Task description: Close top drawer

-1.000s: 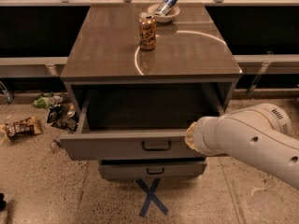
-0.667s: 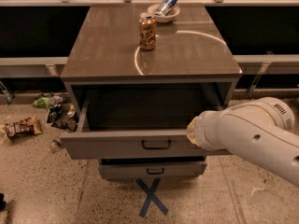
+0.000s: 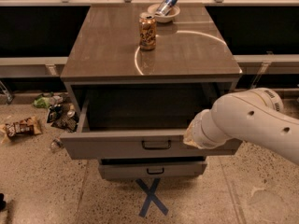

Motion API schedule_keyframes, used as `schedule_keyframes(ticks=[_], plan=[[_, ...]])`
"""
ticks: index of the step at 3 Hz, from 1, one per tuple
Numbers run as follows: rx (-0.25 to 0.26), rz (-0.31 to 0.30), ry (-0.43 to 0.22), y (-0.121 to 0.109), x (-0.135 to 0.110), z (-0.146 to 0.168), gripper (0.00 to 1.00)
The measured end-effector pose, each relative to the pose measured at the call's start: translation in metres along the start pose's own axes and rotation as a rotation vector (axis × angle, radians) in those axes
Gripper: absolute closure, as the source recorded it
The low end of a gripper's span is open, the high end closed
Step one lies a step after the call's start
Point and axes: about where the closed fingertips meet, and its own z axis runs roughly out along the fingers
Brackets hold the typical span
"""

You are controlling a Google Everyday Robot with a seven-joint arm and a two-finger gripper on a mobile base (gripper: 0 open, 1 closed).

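Note:
The top drawer (image 3: 117, 146) of the grey-brown cabinet stands pulled far out, its dark inside showing, with a small dark loop handle (image 3: 156, 144) at the centre of the front panel. My gripper (image 3: 189, 135) is at the end of the white arm (image 3: 252, 120), right at the drawer's front top rim, to the right of the handle. The arm reaches in from the right and covers the right end of the drawer front.
A lower drawer (image 3: 152, 169) sticks out a little beneath. On the cabinet top (image 3: 196, 55) stand a drink can (image 3: 147, 31) and a bowl (image 3: 163, 14) holding a blue can. Litter (image 3: 58, 113) and a snack packet (image 3: 18, 127) lie on the floor at left. A blue tape X (image 3: 152, 197) marks the floor in front.
The arm has risen slightly while its end stays at the drawer's front rim. The drawer front has not visibly moved.

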Motion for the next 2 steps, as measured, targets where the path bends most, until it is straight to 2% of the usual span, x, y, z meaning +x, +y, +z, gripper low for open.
schedule_keyframes(ticks=[2], plan=[[0.026, -0.007, 0.01, 0.0061, -0.0025, 0.0107, 1.0]])
